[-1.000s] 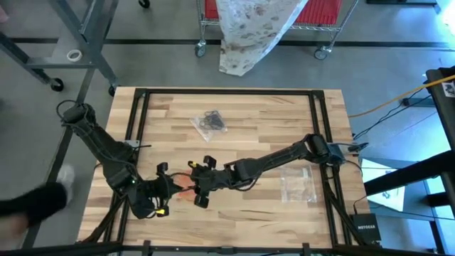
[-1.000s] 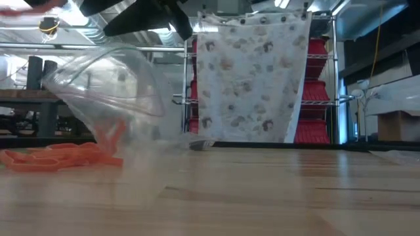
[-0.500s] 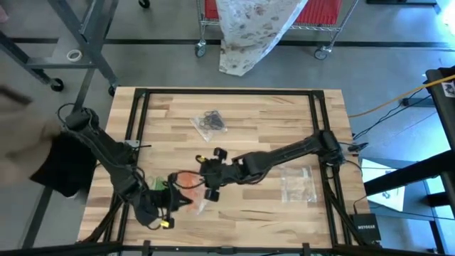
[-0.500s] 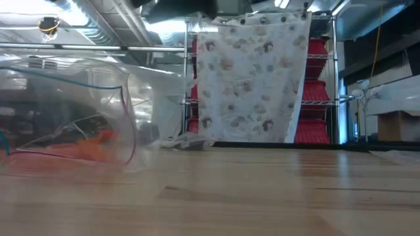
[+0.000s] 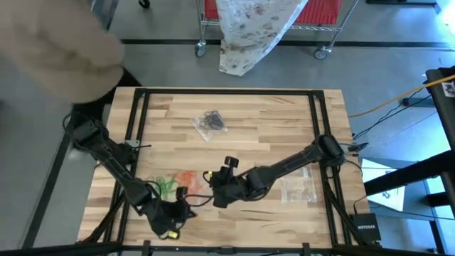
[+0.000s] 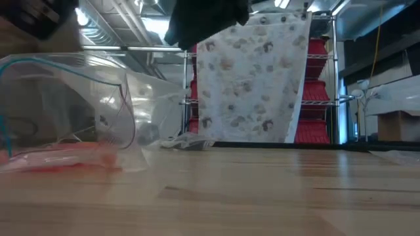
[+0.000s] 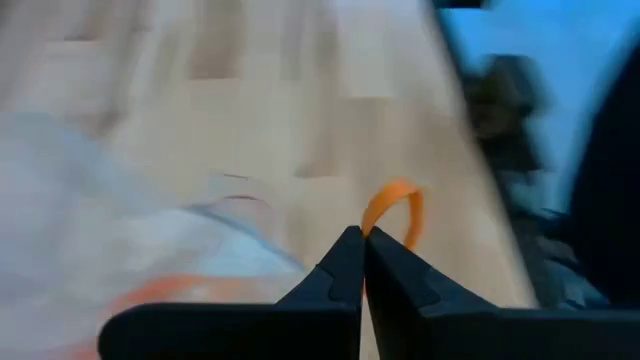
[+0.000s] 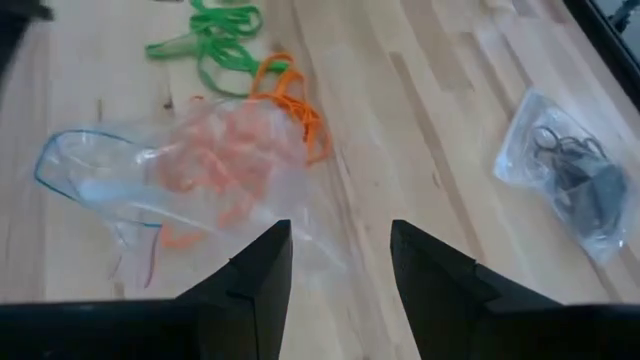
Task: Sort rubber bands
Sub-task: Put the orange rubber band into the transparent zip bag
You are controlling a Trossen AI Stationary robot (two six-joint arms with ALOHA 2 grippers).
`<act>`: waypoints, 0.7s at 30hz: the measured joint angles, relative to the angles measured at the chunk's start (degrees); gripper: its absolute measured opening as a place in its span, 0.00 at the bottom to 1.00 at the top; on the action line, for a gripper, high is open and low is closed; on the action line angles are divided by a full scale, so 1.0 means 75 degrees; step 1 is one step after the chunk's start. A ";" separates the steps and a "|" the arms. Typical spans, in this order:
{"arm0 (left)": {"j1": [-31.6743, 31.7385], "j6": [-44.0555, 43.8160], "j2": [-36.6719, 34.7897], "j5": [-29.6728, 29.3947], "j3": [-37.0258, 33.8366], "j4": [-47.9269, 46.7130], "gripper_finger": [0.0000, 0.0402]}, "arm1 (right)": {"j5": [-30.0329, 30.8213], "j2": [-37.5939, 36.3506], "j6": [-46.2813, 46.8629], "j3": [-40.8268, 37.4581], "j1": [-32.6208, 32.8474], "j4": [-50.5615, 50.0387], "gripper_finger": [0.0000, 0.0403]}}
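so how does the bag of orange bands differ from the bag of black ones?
The bag of orange bands lies near the front of the table between the two arms, mouth gaping, with orange bands spilling out beside it. The bag of black bands sits farther back, clear of both arms, with nothing loose around it. Both are clear plastic lying on the table.

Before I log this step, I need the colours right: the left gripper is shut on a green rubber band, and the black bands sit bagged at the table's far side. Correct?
Not quite. The band pinched in the shut left gripper is an orange rubber band, not green, as the left wrist view shows. The rest holds: the bag of black bands lies at the table's far side in the high view.
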 joint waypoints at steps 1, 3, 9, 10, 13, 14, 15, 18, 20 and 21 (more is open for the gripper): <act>0.0057 -0.0068 0.0000 -0.0238 -0.0001 -0.0141 0.00 | 0.0013 0.0000 0.0041 -0.0061 -0.0034 0.0061 0.41; 0.0219 -0.0103 0.0000 -0.0446 0.0000 -0.0328 0.00 | -0.0012 0.0000 0.0205 -0.0264 -0.0041 0.0265 0.41; 0.0563 -0.0077 0.0000 -0.0766 0.0000 -0.1066 0.00 | -0.0061 -0.0005 0.0577 -0.0538 -0.0074 0.0750 0.41; 0.0591 -0.0076 0.0000 -0.0930 -0.0001 -0.1189 0.00 | -0.0064 -0.0009 0.0627 -0.0618 -0.0074 0.0912 0.41; 0.0651 0.0000 0.0000 -0.1312 0.0000 -0.1421 0.00 | -0.0069 -0.0006 0.0675 -0.0820 -0.0074 0.1345 0.41; 0.0662 0.0141 0.0000 -0.1328 -0.0001 -0.1395 0.00 | -0.0064 -0.0006 0.0767 -0.0879 -0.0079 0.1510 0.41; 0.0662 0.0337 0.0000 -0.1327 -0.0001 -0.1291 0.00 | -0.0056 -0.0006 0.0858 -0.0944 -0.0103 0.1650 0.41; 0.0602 0.1302 0.0002 -0.1171 0.0000 -0.1013 0.00 | -0.0093 -0.0006 0.1171 -0.1171 -0.0206 0.1901 0.41; 0.0586 0.1793 0.0052 -0.0986 -0.0001 -0.0973 0.00 | -0.0055 -0.0006 0.1342 -0.1275 -0.0286 0.2108 0.41; 0.0588 0.1952 0.0084 -0.0793 -0.0003 -0.0925 0.00 | -0.0007 -0.0007 0.1390 -0.1327 -0.0304 0.2285 0.41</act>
